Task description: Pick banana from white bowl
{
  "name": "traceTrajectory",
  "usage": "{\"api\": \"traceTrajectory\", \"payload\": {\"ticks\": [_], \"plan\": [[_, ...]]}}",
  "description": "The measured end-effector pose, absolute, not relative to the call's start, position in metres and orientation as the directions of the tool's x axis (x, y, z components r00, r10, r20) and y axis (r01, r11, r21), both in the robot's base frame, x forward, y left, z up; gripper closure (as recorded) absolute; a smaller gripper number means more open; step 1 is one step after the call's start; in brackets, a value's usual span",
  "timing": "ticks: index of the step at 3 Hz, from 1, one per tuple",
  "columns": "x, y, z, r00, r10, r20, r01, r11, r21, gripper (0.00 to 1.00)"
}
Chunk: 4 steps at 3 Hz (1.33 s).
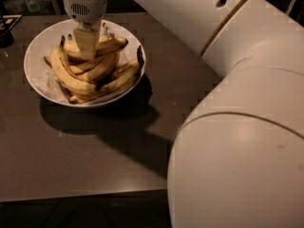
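Observation:
The white bowl (pixel 40 82) stands on the dark table at the upper left and holds several ripe yellow bananas (pixel 90 72) with dark spots, piled lengthwise. My gripper (pixel 87 44) hangs straight down from the top edge over the left-middle of the pile and reaches the topmost banana (pixel 108 45), which lies across the heap. The contact point is hidden by the gripper's own body. My white arm (pixel 237 103) fills the right side of the view.
The bowl rests on a brown table (pixel 71 160) whose near edge runs along the bottom. A dark object (pixel 5 30) sits at the far left edge. The arm's shadow falls on the table right of the bowl.

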<state>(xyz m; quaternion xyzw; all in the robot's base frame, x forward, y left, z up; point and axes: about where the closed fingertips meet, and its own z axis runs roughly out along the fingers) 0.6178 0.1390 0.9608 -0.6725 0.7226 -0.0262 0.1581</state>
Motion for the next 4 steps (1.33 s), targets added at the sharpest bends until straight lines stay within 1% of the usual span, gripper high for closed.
{"api": "traceTrajectory", "payload": {"ticks": [2, 3, 4], "plan": [[0.606, 0.130, 0.986, -0.013, -0.971, -0.238, -0.953, 0.085, -0.292, 1.00], [0.596, 0.126, 0.993, 0.067, -0.955, -0.289, -0.952, 0.026, -0.306, 1.00], [0.568, 0.112, 1.007, 0.213, -0.909, -0.358, -0.925, -0.069, -0.375, 1.00]]}}
